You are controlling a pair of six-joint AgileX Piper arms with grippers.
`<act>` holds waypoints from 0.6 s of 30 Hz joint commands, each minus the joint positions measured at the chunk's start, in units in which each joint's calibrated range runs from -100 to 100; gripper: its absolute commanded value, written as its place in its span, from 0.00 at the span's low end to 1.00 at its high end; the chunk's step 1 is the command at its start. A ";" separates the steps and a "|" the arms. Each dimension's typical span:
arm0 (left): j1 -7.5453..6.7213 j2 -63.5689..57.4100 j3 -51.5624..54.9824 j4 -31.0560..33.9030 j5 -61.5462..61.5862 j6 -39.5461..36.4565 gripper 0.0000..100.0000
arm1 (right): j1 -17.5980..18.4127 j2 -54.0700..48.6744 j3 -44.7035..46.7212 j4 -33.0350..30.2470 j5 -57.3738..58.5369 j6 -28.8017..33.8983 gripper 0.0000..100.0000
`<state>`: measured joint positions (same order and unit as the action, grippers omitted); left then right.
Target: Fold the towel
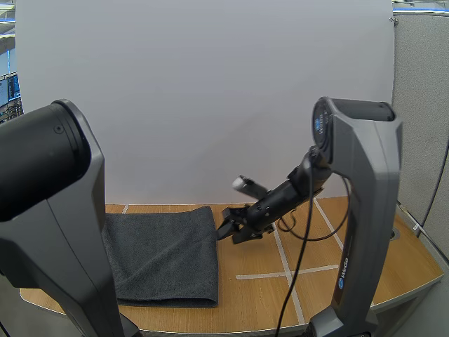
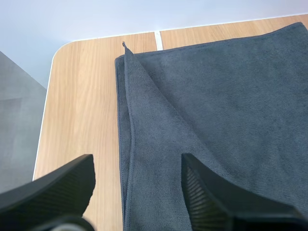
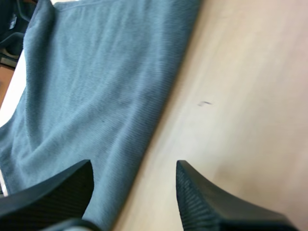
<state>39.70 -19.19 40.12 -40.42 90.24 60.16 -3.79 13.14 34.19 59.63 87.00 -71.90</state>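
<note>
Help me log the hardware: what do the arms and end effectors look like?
The left arm and right arm have smooth dark grey and black shells; the right carries a round blue badge and white lettering. The left end effector and right end effector each have two black fingers, ribbed inside.

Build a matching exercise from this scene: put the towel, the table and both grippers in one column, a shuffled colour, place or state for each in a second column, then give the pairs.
Column one:
1. towel
2. table
3. left gripper
4. right gripper

Column two:
A. open, at the towel's edge nearer the table's middle
B. light wood with pale tape lines
C. dark grey, lying doubled and flat
D. open, above the towel's layered edge by the table's rounded corner

Pairs: 1-C, 2-B, 3-D, 4-A.
</note>
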 commanded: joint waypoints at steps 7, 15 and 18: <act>0.03 -0.56 -0.41 -0.91 1.91 -0.35 0.85 | 0.83 3.11 0.52 1.84 1.54 -1.50 0.84; 0.03 -0.56 -0.41 0.33 1.88 -0.35 0.85 | 3.64 7.78 0.52 5.81 1.17 -2.83 0.84; 0.03 -0.56 -0.41 0.56 1.88 -0.64 0.85 | 5.05 8.13 0.52 7.53 1.17 -3.65 0.84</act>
<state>39.70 -19.19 40.12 -39.86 90.44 60.06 0.27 20.43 34.19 67.63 89.56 -74.36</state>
